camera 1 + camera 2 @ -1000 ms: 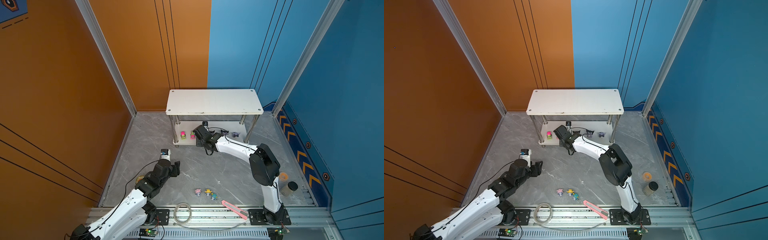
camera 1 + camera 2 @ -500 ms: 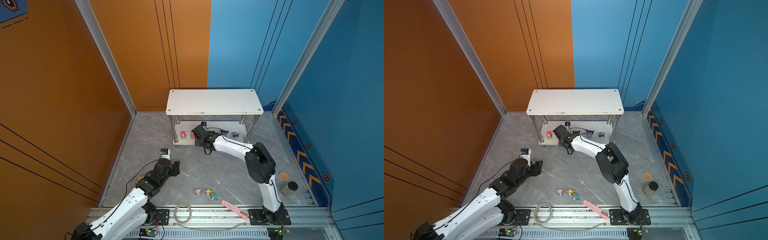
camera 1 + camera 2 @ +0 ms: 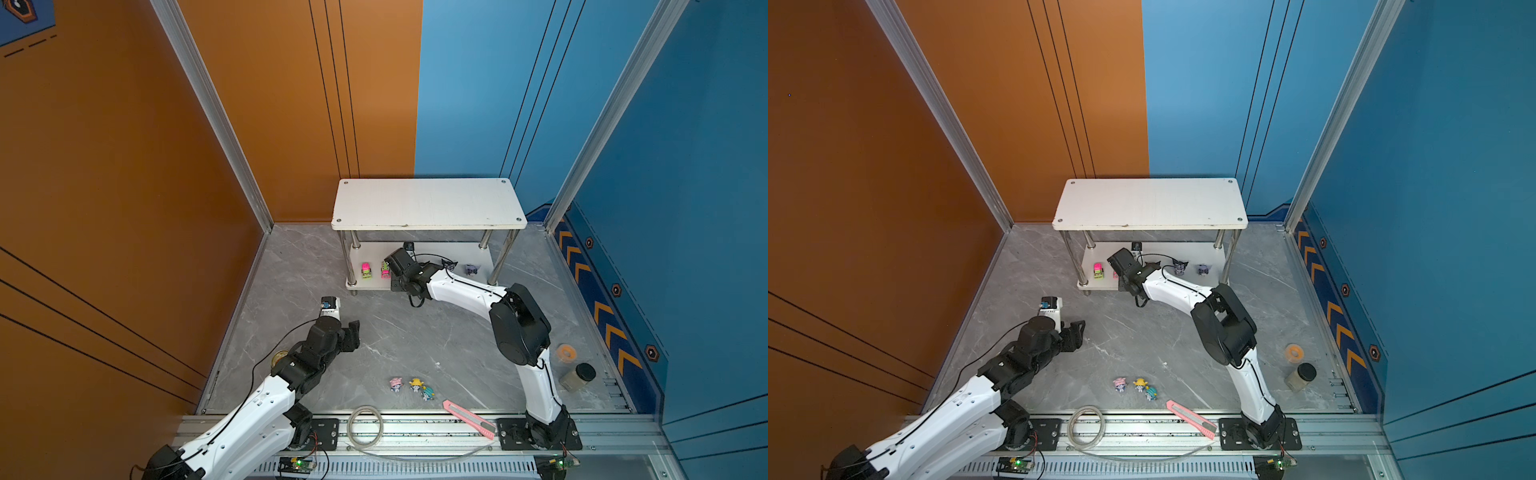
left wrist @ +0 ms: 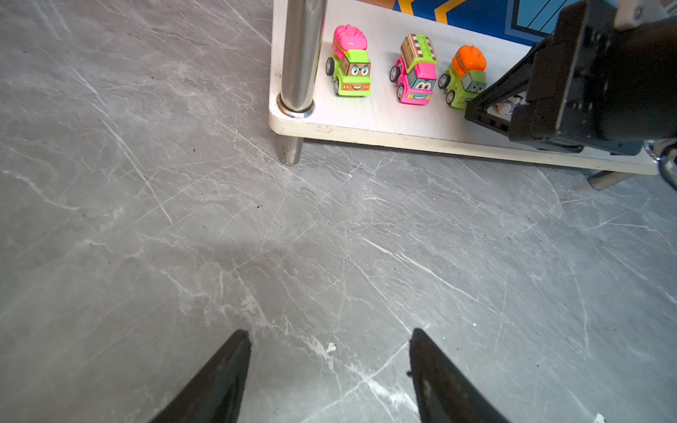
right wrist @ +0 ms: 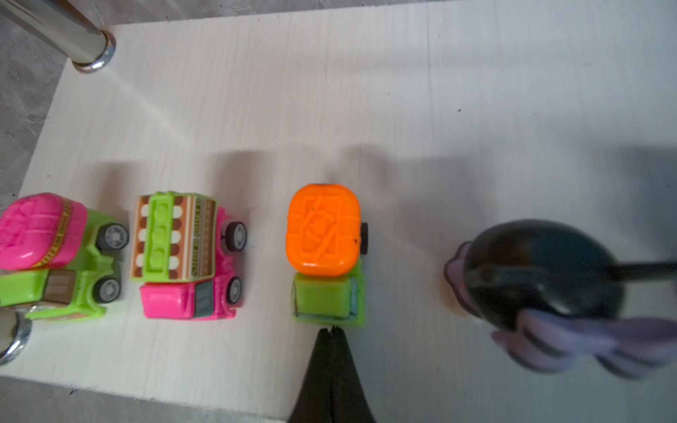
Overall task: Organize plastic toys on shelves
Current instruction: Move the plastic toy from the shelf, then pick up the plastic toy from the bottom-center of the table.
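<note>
Three neon plastic trucks (image 5: 183, 256) on white lower board (image 3: 469, 252), mid-frame in both top views.
Orange-topped green truck (image 5: 324, 252) is found dead ahead of clenched, empty right gripper (image 5: 332, 334), axes aligned.

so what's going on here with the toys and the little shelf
A two-armed robot is sorting small toys onto a white two-tier rack. Three neon trucks stand in a row on its lower board, and the right tool, shut, has its tips at the front of the orange-topped truck. The left tool hangs open over bare floor. Three pastel figurines sit on the floor.
</note>
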